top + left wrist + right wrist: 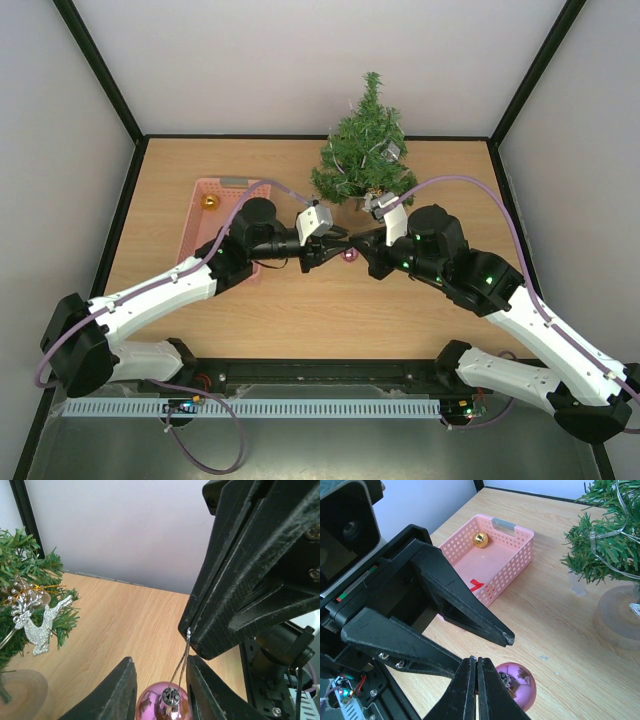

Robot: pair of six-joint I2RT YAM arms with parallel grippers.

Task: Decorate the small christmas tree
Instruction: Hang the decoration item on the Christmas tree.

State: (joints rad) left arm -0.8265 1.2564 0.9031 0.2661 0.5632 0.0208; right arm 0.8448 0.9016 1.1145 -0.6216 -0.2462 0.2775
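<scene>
**A:** Wooden table (300, 310), grey walls. Where does your small christmas tree (362, 160) stand?

**B:** Upright at the table's far edge, with a silver reindeer (40, 622) on a branch.

**A:** And your grippers?

**B:** Both meet just in front of the tree. Your right gripper (476, 667) is pinched tight on the hanging loop (181, 661) of a pink bauble (515, 686). Your left gripper (161, 659) has its jaws apart, one either side of that loop.

**A:** Left of the tree?

**B:** Your pink basket (512, 555), one gold ball (480, 539) inside.
</scene>
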